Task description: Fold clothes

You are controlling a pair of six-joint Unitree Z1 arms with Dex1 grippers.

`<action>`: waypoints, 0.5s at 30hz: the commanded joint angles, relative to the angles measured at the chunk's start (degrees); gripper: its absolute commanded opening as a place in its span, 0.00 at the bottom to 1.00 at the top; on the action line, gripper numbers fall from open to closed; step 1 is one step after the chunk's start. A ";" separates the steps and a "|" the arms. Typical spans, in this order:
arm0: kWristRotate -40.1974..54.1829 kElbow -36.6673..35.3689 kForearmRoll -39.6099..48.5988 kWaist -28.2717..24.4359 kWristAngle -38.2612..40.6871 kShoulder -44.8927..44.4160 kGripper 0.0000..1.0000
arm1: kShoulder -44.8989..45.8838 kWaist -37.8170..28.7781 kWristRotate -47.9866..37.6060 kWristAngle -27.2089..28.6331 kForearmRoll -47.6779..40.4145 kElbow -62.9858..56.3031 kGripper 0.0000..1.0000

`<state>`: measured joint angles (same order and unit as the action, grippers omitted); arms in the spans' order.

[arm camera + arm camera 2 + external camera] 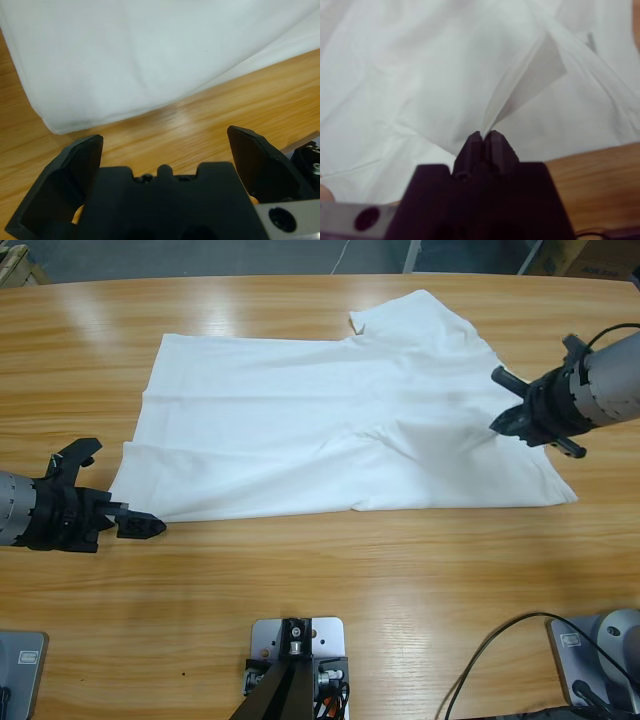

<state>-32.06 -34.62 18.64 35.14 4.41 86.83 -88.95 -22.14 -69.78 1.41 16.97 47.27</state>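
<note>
Left pincer (138, 527) at 8 o'clock on the table (300, 580), jaws spread, empty, just off the T-shirt (330, 430) corner; its wrist view shows bare wood between. T-shirt lies partly folded mid-table. Right pincer (503, 400) at 3 o'clock; only the right wrist view shows its jaws clamped on a raised fold of T-shirt cloth.

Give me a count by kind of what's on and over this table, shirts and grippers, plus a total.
White T-shirts: 1, the T-shirt partly folded on the table.
Black grippers: 2, the left gripper open just off the shirt's corner, the right gripper shut on a pinch of its cloth.
Total: 3
</note>
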 commanded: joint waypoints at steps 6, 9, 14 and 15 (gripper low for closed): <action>-0.46 1.66 -0.69 0.63 -0.11 -0.87 0.96 | -1.59 -3.05 -8.97 -0.39 3.42 -0.17 0.00; -0.46 1.82 -0.62 0.63 -0.11 -1.33 0.96 | -4.46 -4.58 -11.38 -0.26 3.42 -1.72 0.00; -0.46 1.96 -0.62 0.63 -0.11 -1.29 0.96 | -5.92 -5.10 -12.75 0.46 3.68 -3.97 0.00; -0.46 1.92 -0.64 0.63 -0.11 -1.15 0.96 | -6.34 -5.10 -12.77 0.58 3.68 -4.29 0.00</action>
<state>-32.06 -34.48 18.63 35.25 4.41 86.49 -91.64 -26.25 -80.94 1.93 19.79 46.30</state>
